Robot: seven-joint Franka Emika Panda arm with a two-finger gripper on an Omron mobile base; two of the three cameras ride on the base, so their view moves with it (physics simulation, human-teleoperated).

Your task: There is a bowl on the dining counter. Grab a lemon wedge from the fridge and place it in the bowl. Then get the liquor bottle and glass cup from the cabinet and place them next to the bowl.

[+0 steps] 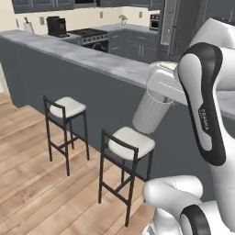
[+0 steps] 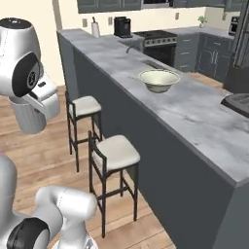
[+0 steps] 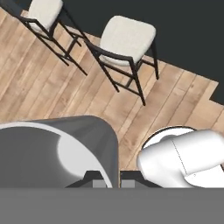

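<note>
Glossy white rounded arm (image 1: 209, 114) segments with black joint bands.

Two bar stools (image 1: 65, 109) (image 1: 130, 142) with cream seats and dark frames stand on the wood-plank floor (image 1: 27, 174). Beyond them, a black coffee machine (image 1: 57, 26) sits left of the stove (image 1: 92, 36).

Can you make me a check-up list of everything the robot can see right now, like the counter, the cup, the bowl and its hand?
Surface: dining counter, grey marble top, dark front.
Job's things: bowl upright on the counter, looks empty; glass cup held tilted off the counter's front, above a stool.
Clutter: nothing seen near the bowl.
Grippers: gripper shut on the cup's rim.
Cables: nothing seen.
Surroundings: two stools, wooden floor, stove and coffee machine behind.
</note>
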